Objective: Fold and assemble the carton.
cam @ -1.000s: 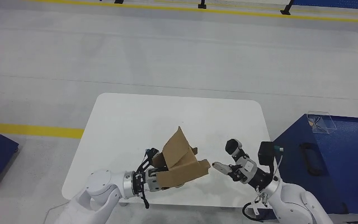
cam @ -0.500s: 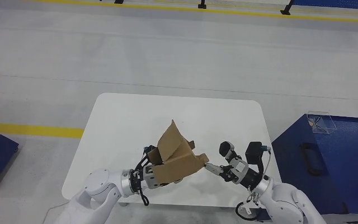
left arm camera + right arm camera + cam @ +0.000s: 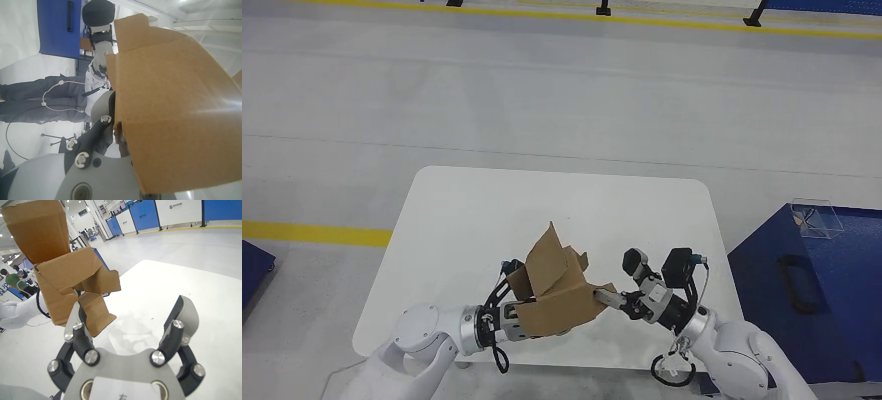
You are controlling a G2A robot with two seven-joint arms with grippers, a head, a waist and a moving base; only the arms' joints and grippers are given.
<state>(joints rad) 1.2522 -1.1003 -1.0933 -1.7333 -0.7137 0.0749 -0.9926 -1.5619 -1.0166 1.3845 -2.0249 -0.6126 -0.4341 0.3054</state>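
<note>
Overall light: we see bright, even indoor light from overhead in all three views.
Glare: in the left wrist view a pale streak of reflected light crosses the brown cardboard carton (image 3: 189, 113), and the white ceiling (image 3: 217, 24) washes out.
Surfaces: the white rounded table (image 3: 492, 230) is nearly as bright as the pale grey glossy floor (image 3: 542, 90).
Shadows: soft; the carton's inner folds look darker than its outer faces.
Edge distortion: we see the blue-and-white barrier panels (image 3: 170, 215) lean and curve.
</note>
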